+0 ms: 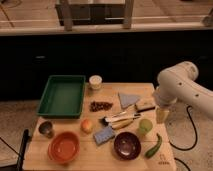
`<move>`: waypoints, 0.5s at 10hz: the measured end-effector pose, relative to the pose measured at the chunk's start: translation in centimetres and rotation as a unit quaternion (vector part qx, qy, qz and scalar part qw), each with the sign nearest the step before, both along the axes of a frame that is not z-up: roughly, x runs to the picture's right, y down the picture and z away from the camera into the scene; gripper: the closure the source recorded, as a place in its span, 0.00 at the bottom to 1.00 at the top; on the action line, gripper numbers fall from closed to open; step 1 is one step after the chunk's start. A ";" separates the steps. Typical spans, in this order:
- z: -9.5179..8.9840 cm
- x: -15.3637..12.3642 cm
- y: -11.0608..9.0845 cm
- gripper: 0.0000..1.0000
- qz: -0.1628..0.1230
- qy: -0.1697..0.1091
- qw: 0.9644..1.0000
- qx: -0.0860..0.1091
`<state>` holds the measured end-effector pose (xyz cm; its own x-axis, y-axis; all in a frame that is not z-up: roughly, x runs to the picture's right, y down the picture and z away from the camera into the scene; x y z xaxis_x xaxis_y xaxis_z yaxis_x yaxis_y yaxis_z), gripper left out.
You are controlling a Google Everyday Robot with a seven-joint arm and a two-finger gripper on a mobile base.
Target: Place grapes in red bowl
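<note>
On table [145,90]: 1 grapes cluster [101,105], 1 red bowl [64,147]; gripper [161,115] at right, state unclear.

White arm elbow-up at the right, gripper [161,115] low beneath its wrist, downward-pointing.

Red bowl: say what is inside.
The red bowl shows only its bare glossy inside; its rim hides the near wall. The grapes lie on the table; the gripper hangs by its right edge.

White smooth arm [184,86], bulbous, rounded — pale pincer [161,116] at table [92,158] edge.
</note>
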<state>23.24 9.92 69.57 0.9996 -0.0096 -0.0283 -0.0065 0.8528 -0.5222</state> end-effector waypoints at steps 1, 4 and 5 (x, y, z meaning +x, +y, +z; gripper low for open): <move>0.2 -0.6 -0.2 0.20 -0.004 -0.002 1.000 0.002; 0.6 -1.9 -0.4 0.20 -0.013 -0.008 1.000 0.006; 0.8 -3.1 -0.6 0.20 -0.015 -0.012 1.000 0.008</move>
<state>20.11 9.30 70.38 0.9992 -0.0403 -0.0056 0.0319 0.8606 -0.5083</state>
